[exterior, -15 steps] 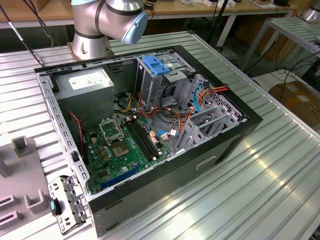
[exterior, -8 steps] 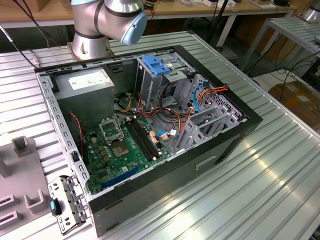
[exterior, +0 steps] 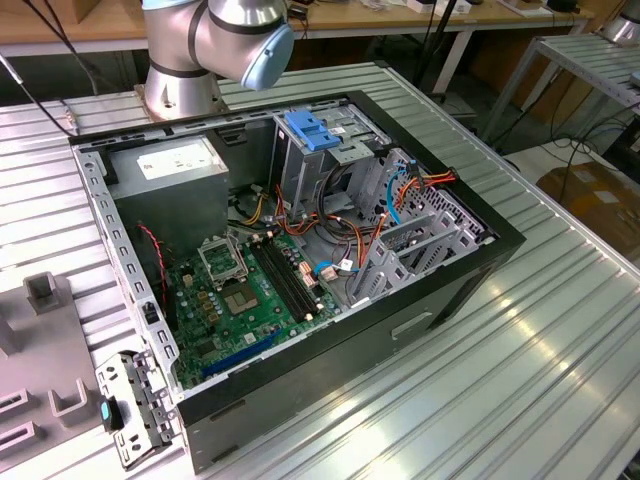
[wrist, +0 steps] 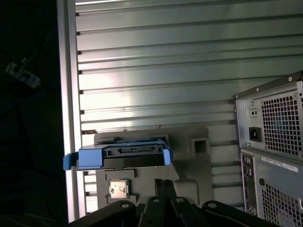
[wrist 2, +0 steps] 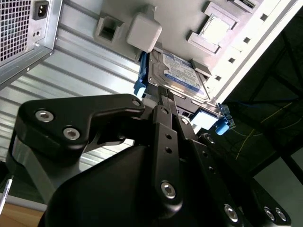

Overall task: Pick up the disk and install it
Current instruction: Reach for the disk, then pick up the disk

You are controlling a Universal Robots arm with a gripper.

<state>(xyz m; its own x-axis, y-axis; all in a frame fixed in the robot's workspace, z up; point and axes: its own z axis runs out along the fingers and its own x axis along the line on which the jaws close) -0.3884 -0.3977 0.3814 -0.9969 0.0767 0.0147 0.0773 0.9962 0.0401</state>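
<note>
The disk [wrist: 118, 156] rests on a grey holder [wrist: 199, 161] on the table [wrist: 165, 71], near the case [wrist: 274, 142], as seen in the first wrist view. In the second wrist view the gripper [wrist 2: 168, 97] is poised just before it, fingers pressed nearly together and empty. For a sound grasp, the fingers are best spread and centred squarely across the disk's sides.

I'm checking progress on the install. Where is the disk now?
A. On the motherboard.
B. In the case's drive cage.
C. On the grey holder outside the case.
C: in both wrist views the disk lies on the grey holder on the table, beside the case.
</note>
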